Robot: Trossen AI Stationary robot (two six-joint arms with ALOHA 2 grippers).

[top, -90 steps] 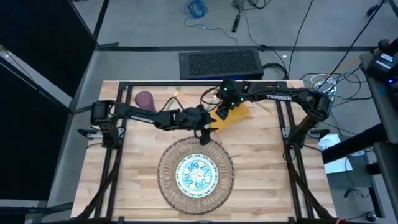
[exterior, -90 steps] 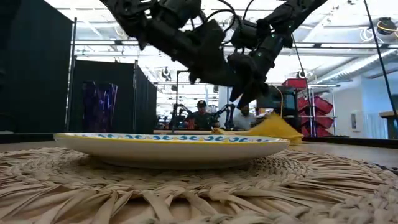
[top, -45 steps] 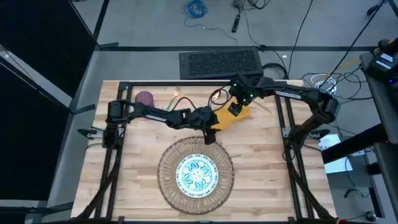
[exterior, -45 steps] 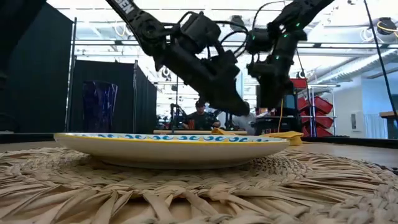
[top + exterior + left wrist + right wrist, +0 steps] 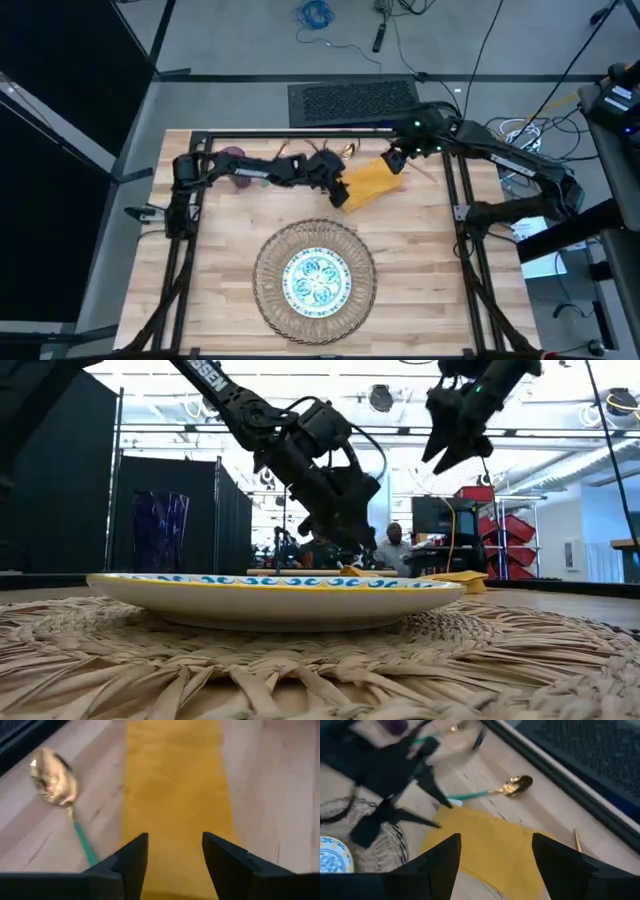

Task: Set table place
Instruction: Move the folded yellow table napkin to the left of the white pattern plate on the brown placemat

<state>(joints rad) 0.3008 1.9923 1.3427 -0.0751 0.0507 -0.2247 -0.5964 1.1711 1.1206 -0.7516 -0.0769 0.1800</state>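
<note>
From above, the table [image 5: 420,260] has the mat [image 5: 316,278] near the front edge with the plate [image 5: 316,280] sitting in the middle of it. The left gripper [image 5: 337,194] is reaching across from the left, parked right at the near corner of the napkin [image 5: 368,180], which lies flat on the wood behind the mat. The right gripper [image 5: 396,160] hangs at the napkin's opposite end. The cup [image 5: 233,157] is back by the left arm's base, partly under the arm.

At table height, the plate [image 5: 275,592] fills the foreground on the mat [image 5: 320,660]. The left gripper [image 5: 350,538] dips low behind the plate, and the right gripper [image 5: 452,445] is well up in the air with nothing in it. The napkin [image 5: 460,575] shows as a thin yellow strip lying beyond the plate rim, and the cup [image 5: 159,530] stands off to the left. A person [image 5: 398,550] sits in the room behind.

Left wrist — the fingers [image 5: 132,862] are spread apart with the napkin [image 5: 175,795] running straight ahead between them, flat on the boards and not pinched. The spoon [image 5: 59,787] lies just beside the napkin.

Right wrist — its fingers [image 5: 440,860] are wide open and empty, up above the napkin [image 5: 485,845]. The spoon [image 5: 505,787] lies just past the napkin's far edge, and the left gripper [image 5: 427,800] is at the napkin's corner.
</note>
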